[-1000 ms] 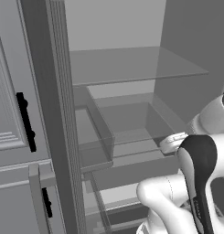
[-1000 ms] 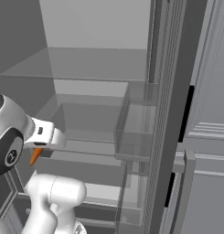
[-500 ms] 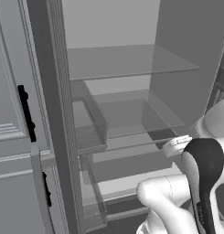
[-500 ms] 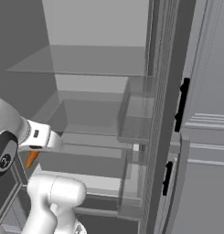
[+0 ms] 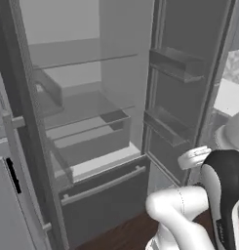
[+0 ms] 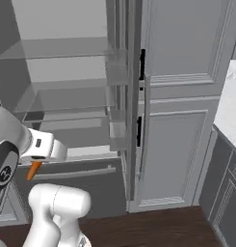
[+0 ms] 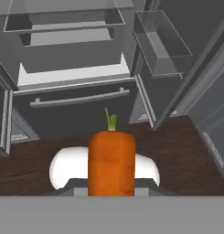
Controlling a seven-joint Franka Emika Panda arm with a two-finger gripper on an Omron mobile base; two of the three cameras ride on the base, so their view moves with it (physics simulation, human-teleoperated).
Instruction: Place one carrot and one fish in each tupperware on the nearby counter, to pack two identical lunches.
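Before the open fridge [image 5: 91, 112], its door edges flanking us, we see our gripper [image 7: 111, 187] grasping the carrot [image 7: 111, 162] above dark floor [image 7: 177, 151].

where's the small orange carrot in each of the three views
Left base view: not in it; the arm rises at lower right before the open fridge.
Right base view: the small orange tapered carrot hangs point-down under the white gripper at left, level with the drawer.
Hand view: the carrot stands bottom centre, green stub up, held in the gripper.
Shared landmark: the dark fridge drawer with its long grey bar handle.
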